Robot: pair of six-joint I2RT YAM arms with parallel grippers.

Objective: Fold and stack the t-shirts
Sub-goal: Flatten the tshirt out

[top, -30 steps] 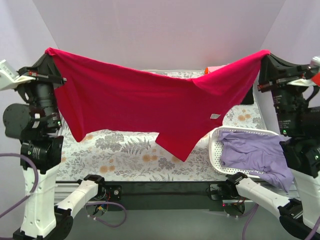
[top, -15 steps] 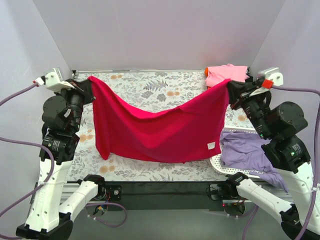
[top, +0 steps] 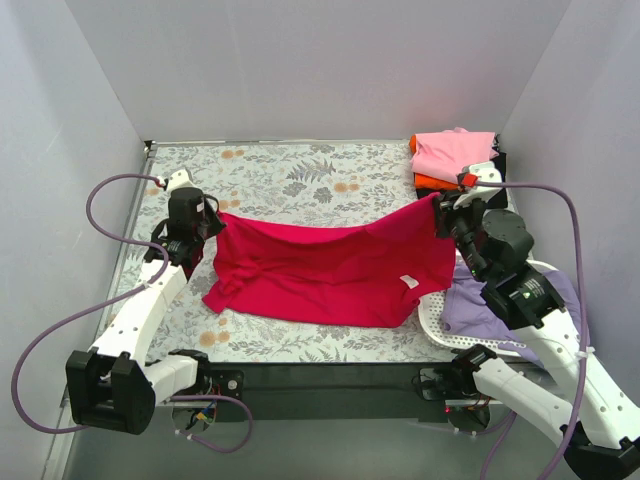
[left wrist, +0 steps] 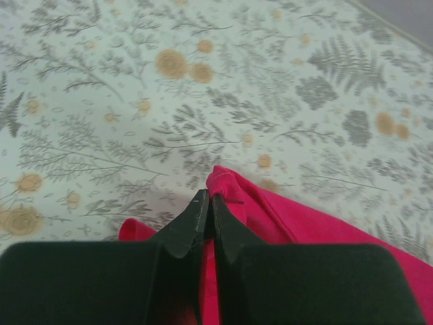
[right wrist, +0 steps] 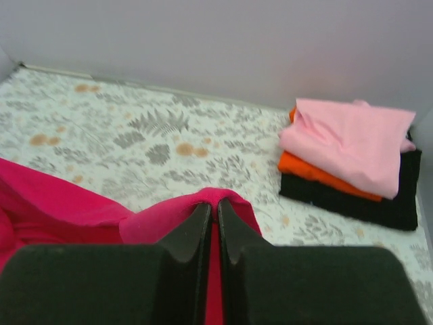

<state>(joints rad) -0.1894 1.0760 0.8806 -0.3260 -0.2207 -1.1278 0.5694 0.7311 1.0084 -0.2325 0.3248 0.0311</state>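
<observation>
Surface: we see a table [top: 300, 170] under a cloth printed with ferns and flowers, with plain grey walls around it.
Basket [top: 431, 300]: white mesh plastic with a rounded rim, holding a crumpled lavender t-shirt [top: 500, 305].
Crimson t-shirt [top: 330, 265]: soft and wrinkled, spread just left of the basket.
Left gripper [left wrist: 207, 203]: jaws pinched tight on the shirt corner farthest from the basket.
Right gripper [right wrist: 213, 210]: jaws clamped on the raised corner nearest the basket.
Stack: beyond the basket, a folded pink tee [right wrist: 352, 139] over an orange tee [right wrist: 318, 175] over a black tee [right wrist: 365, 203].
</observation>
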